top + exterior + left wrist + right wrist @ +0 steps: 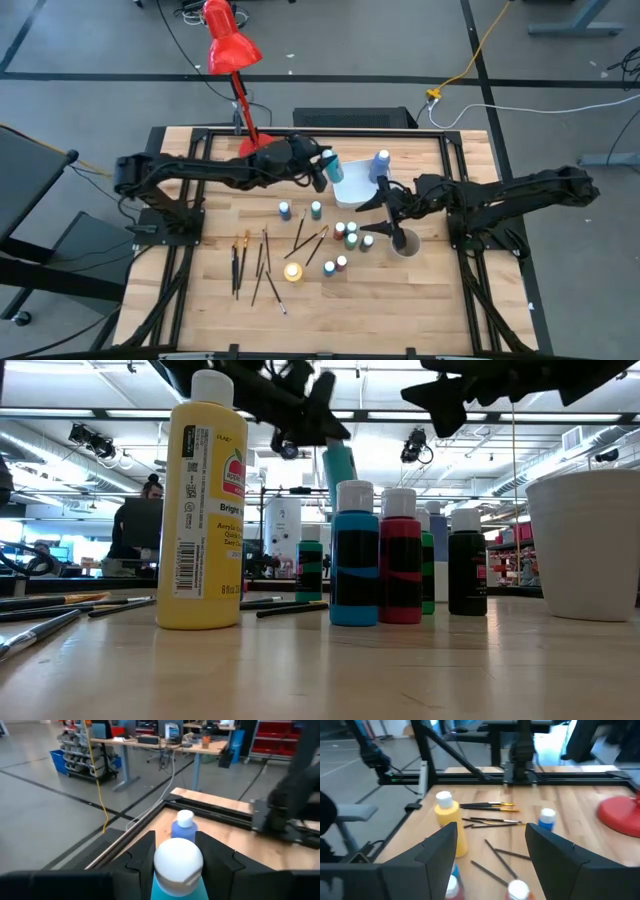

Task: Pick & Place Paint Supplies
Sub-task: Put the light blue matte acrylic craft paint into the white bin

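The left gripper (327, 167) holds a teal bottle (177, 870) between its fingers, lifted just beside the white tray (357, 186). It should carry the bottle over the tray, lower it upright, then release. The right gripper (378, 215) waits partly open, empty.

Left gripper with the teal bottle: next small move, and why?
Probably carry it a little farther over the white bin and lower before letting go. The left gripper holds the teal bottle off the table between its fingers, at the bin's edge, where a blue bottle already stands. The right gripper waits open nearby.
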Robot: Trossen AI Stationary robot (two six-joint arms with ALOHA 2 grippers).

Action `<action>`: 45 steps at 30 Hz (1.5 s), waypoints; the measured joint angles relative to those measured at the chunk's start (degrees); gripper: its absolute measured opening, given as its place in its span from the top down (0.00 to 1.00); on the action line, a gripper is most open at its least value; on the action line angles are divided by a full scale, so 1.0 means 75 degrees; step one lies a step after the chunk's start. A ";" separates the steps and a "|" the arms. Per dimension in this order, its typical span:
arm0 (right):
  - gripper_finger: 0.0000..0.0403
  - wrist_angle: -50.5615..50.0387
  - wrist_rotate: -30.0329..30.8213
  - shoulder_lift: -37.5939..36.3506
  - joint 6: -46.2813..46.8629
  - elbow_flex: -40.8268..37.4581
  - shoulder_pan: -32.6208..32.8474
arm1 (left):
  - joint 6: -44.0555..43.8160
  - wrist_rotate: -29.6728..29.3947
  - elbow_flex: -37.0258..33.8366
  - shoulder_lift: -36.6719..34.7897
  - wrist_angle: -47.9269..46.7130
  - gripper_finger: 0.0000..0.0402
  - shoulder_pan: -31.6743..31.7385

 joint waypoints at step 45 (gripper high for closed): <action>0.41 -0.0281 0.0199 -0.0027 -0.0085 -0.0002 0.0000 | 0.0775 0.0813 0.0012 0.1526 0.0338 0.57 0.0559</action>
